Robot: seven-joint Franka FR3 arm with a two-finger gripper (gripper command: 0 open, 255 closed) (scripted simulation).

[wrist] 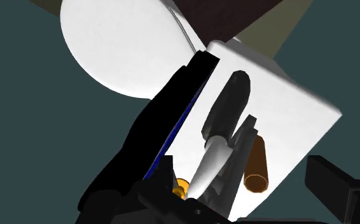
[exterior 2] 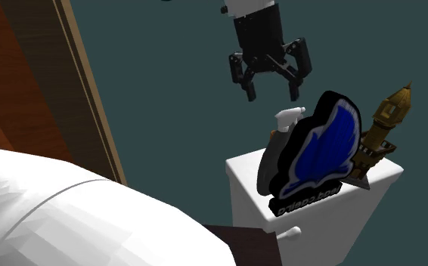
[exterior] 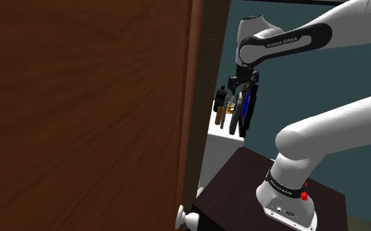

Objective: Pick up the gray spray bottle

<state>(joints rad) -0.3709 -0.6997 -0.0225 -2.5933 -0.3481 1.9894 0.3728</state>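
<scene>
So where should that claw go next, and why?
Probably straight down: the open gripper hangs above the spray bottle, not touching it. The bottle stands close beside the butterfly plaque, so a slow descent around its white head seems safest.

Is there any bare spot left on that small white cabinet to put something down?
Little. The white cabinet top is bare along its edge beyond the golden-brown tower figurine, and at the corner beside the black-rimmed blue butterfly plaque. The middle is crowded: plaque, grey spray bottle and tower stand close together below the open end effector.
</scene>
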